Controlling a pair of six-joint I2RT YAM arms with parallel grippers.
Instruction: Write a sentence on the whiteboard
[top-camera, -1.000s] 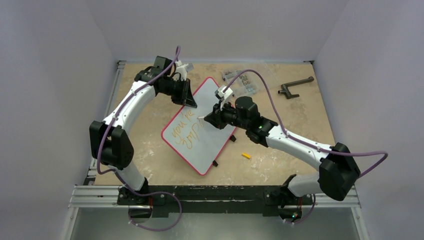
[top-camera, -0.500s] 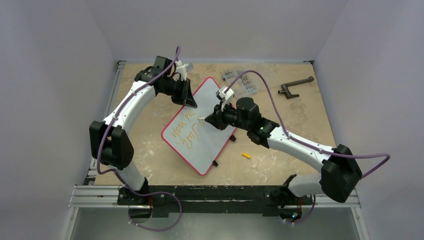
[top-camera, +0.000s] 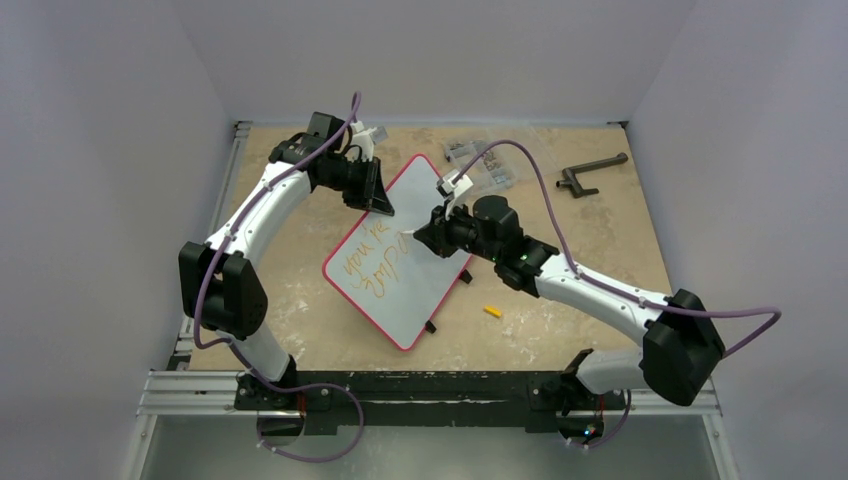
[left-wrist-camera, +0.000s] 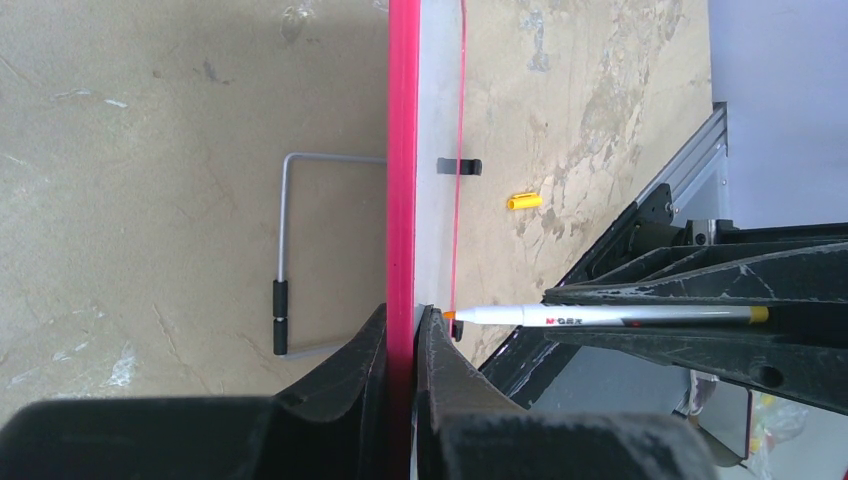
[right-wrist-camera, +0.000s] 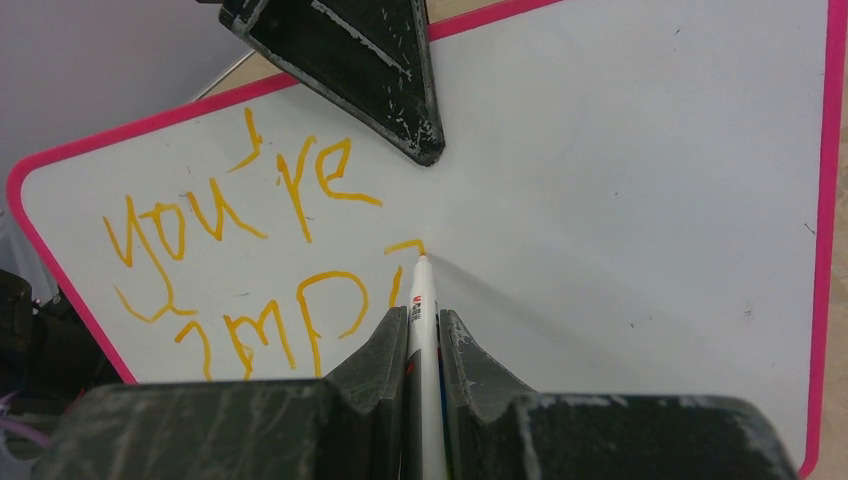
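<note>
whiteboard (top-camera: 425, 285) stands tilted on the tan table (top-camera: 600, 240), between the two grippers. it's a white face with a thin red-pink rim, rounded corners and small black tabs on the edge nearest the right arm. left gripper (left-wrist-camera: 402, 325) is clamped on the rim, one finger on each side of the red edge, at the far side of the board from the arm bases. right gripper (right-wrist-camera: 422, 320) is clenched on a white marker (right-wrist-camera: 421, 295), whose barrel runs out between the fingers. the tip points at the board face and sits at or on the surface, with its shadow meeting it there. the sentence (right-wrist-camera: 250, 250) is in orange-yellow handwriting left of the tip and below the left finger in the right wrist view. top line reads "you're", second line looks like "imp", and a short hooked stroke sits right at the tip. the board face to the right of the marker is blank. small yellow cap (top-camera: 492, 311) lies on the table just off the board's near edge, under the right forearm. clear parts box (top-camera: 485, 168) and dark handle tool (top-camera: 590, 172) lie beyond the right gripper, well apart from the board.
</note>
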